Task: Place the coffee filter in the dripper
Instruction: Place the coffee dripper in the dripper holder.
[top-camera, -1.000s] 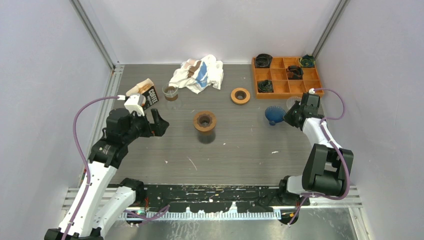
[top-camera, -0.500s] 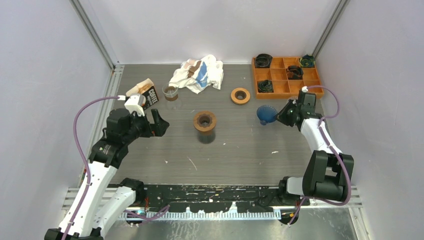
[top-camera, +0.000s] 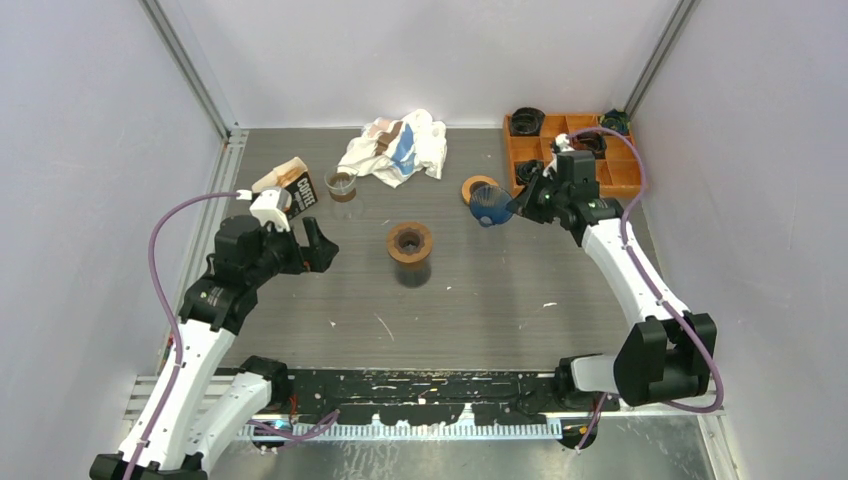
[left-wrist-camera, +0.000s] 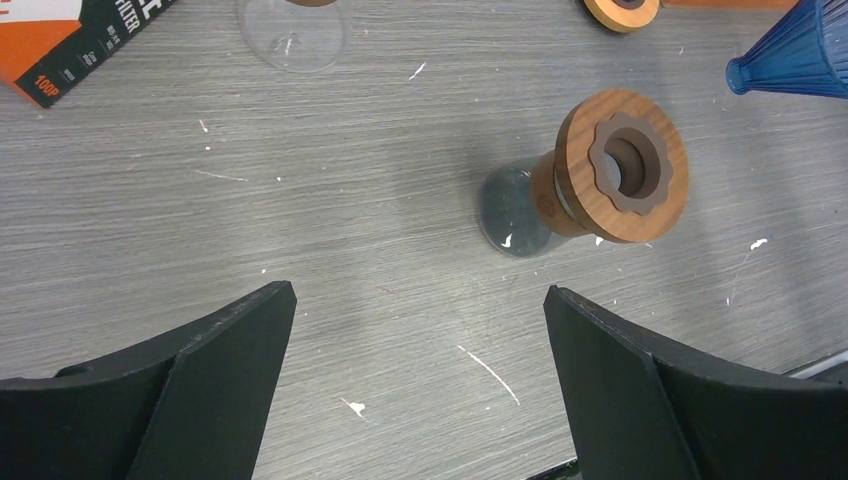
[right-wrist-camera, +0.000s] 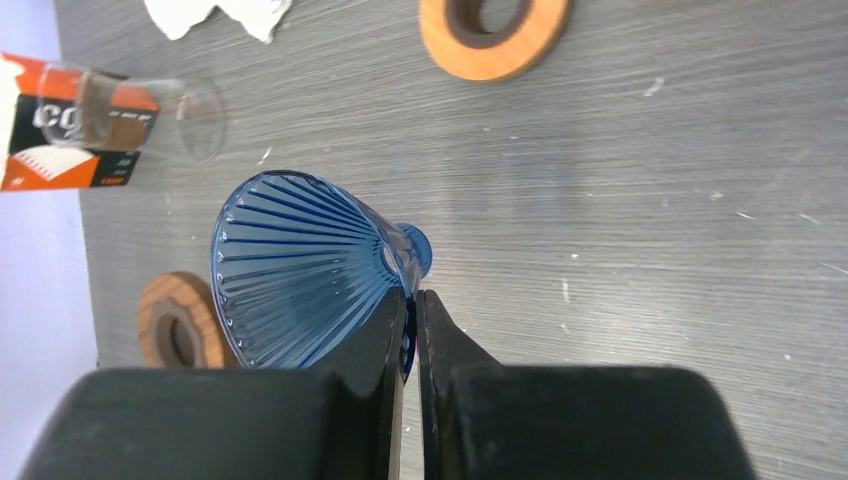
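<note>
The right gripper is clenched on one wall of the blue dripper, at its wide rim, and holds it roughly upright above the table, near the wooden ring. The cone looks light, stiff and smooth, so I think it can turn in this thin pinch. The left gripper is released wide. No loose filter shows, only the filter box far left; such paper is probably soft, best taken at the rim.

Right pincer carried blue dripper leftward
</note>
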